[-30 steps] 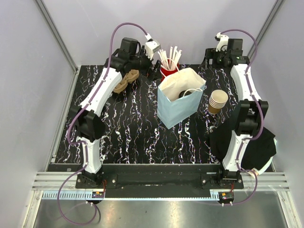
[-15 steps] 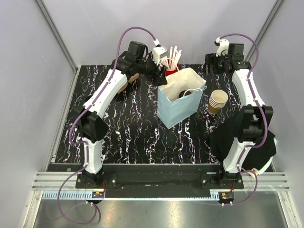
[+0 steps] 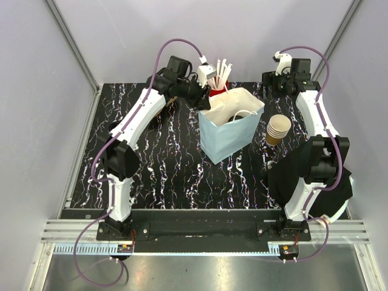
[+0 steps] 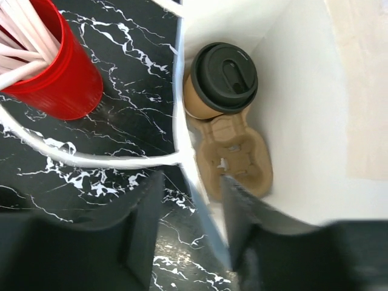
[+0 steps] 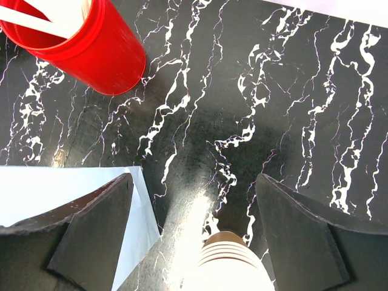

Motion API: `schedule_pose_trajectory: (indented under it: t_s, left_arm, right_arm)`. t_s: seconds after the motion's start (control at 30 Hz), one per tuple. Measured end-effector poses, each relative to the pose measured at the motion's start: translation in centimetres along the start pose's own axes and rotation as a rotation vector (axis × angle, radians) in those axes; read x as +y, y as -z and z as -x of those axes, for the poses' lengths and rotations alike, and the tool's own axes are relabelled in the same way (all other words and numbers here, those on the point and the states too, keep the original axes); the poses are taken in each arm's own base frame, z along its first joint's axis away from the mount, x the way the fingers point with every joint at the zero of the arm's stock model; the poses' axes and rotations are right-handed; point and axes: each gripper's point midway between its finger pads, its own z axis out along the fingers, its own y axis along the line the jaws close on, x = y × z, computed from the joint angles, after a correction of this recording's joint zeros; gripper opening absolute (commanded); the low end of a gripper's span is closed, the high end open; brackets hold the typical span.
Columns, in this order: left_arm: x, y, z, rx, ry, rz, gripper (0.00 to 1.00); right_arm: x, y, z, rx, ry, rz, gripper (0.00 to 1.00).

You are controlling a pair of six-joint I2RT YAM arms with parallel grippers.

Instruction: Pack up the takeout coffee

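The takeout coffee [image 4: 221,79] is a tan paper cup with a black lid. It stands inside the pale blue paper bag [image 3: 227,136], in a brown cardboard carrier [image 4: 236,154]. My left gripper [image 4: 191,182] hovers over the bag's back left rim [image 3: 206,103], one finger outside and one inside the wall. The jaws are half closed, with a gap still showing on the outer side. My right gripper [image 5: 194,179] stands wide open and holds nothing, high at the back right [image 3: 271,80], above bare table.
A red cup [image 3: 215,92] of white sticks stands just behind the bag. A nested stack of brown cups [image 3: 279,129] stands right of the bag. A black cloth [image 3: 285,176] lies at the front right. Grey walls close in the table.
My left arm has come down a little at the bag's rim, and its jaws have narrowed around the wall. The right arm has barely moved.
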Motion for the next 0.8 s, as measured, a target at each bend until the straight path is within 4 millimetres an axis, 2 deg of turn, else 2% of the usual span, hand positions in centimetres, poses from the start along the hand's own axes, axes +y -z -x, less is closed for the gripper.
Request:
schedule_pose_trajectory:
  t_s: [0.13, 0.33, 0.7, 0.8]
  left_arm:
    - [-0.1, 0.1, 0.4, -0.005, -0.014, 0.002, 0.15]
    - [-0.1, 0.3, 0.5, -0.007, -0.018, 0.006, 0.01]
    - [0.1, 0.4, 0.3, 0.004, -0.031, 0.021, 0.00]
    - [0.1, 1.1, -0.1, 0.019, -0.039, 0.037, 0.00]
  right_arm:
    - [0.1, 0.3, 0.2, -0.007, 0.003, -0.001, 0.88]
    - [0.1, 0.4, 0.4, -0.012, 0.008, -0.002, 0.88]
    - [0.1, 0.4, 0.4, -0.012, 0.009, 0.001, 0.88]
    - [0.2, 0.4, 0.4, -0.012, 0.008, 0.004, 0.88]
